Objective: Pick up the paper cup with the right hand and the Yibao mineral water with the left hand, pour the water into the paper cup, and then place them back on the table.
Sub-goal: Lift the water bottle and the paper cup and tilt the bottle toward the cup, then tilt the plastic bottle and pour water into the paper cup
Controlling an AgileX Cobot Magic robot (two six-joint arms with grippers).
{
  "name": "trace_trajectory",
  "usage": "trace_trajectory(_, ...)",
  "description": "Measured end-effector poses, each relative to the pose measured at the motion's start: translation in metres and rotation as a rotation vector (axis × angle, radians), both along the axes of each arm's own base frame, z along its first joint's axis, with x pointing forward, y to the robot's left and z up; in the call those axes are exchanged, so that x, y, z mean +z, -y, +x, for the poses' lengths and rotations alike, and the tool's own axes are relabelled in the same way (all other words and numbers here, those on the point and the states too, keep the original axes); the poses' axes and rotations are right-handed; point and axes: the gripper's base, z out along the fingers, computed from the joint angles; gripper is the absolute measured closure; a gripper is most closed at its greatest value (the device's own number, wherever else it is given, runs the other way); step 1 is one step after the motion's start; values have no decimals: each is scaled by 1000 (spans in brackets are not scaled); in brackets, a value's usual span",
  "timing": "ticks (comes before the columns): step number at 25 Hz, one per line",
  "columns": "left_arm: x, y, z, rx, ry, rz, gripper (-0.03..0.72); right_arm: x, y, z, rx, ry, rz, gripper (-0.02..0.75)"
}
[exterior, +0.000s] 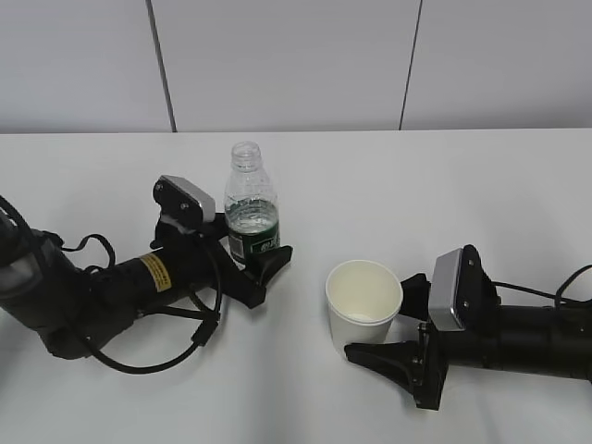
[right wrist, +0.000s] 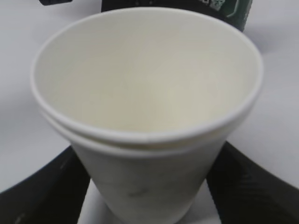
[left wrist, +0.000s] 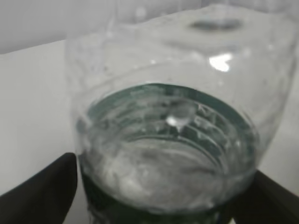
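Note:
The Yibao mineral water (exterior: 251,205), a clear capless bottle with a dark green label, stands upright on the white table (exterior: 444,185). My left gripper (exterior: 256,252) is open round its lower body. In the left wrist view the bottle (left wrist: 168,140) fills the frame between the fingers (left wrist: 42,189), and a thin gap shows on the left. The paper cup (exterior: 363,302) stands upright to the right of the bottle. My right gripper (exterior: 377,319) is open on either side of it. In the right wrist view the cup (right wrist: 145,107) is empty, and table shows between its base and the fingers (right wrist: 254,186).
A grey panelled wall (exterior: 296,65) runs behind the table's far edge. The left arm's loose black cable (exterior: 157,347) lies on the table. The green label of the bottle (right wrist: 233,11) shows just behind the cup in the right wrist view.

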Motion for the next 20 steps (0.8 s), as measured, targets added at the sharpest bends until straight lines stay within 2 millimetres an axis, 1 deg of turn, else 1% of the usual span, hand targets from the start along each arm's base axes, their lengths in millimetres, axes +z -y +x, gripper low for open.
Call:
trace_trajectory(4,-3,0,0,-1,-6,3,118,0,0,0,0,0,0,182)
trace_trajectory(8,-3,0,0,2,-5,1,178,0,0,0,-6,0,1,190)
trace_trajectory(13,-3,0,0,3,-5,1,250,0,0,1,-8,0,1,248)
trace_trajectory(17,-2,-1,1,5,-5,1,260,0,1,2,-24,-12,9,256)
trace_trajectory(20,6,-5,4,21,4,11,263,3,1,5,-39,-11,19,256)
